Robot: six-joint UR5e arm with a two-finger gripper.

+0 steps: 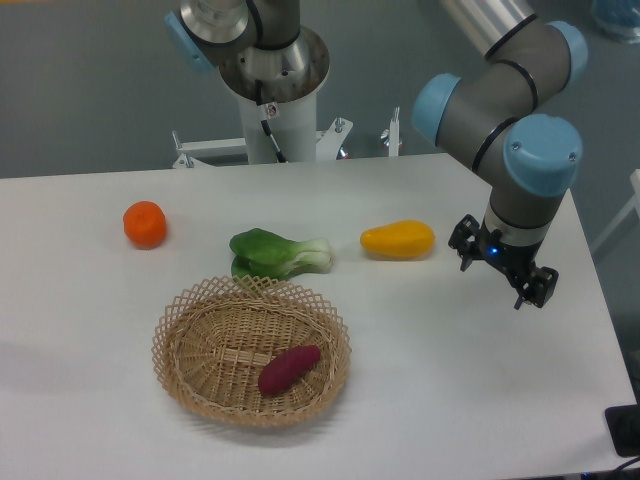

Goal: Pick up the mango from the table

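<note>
The mango point(398, 240) is a glossy yellow-orange oblong fruit lying on the white table point(480, 400), right of the middle. My gripper point(500, 275) hangs above the table to the right of the mango, a short way apart from it. Its two black fingers stand apart and nothing is between them. The gripper is not touching the mango.
A green bok choy point(278, 252) lies left of the mango. A round orange point(145, 224) sits at the far left. A wicker basket point(200, 315) at the front holds a purple-red sweet potato point(289, 369). The arm's base point(272, 90) stands behind the table.
</note>
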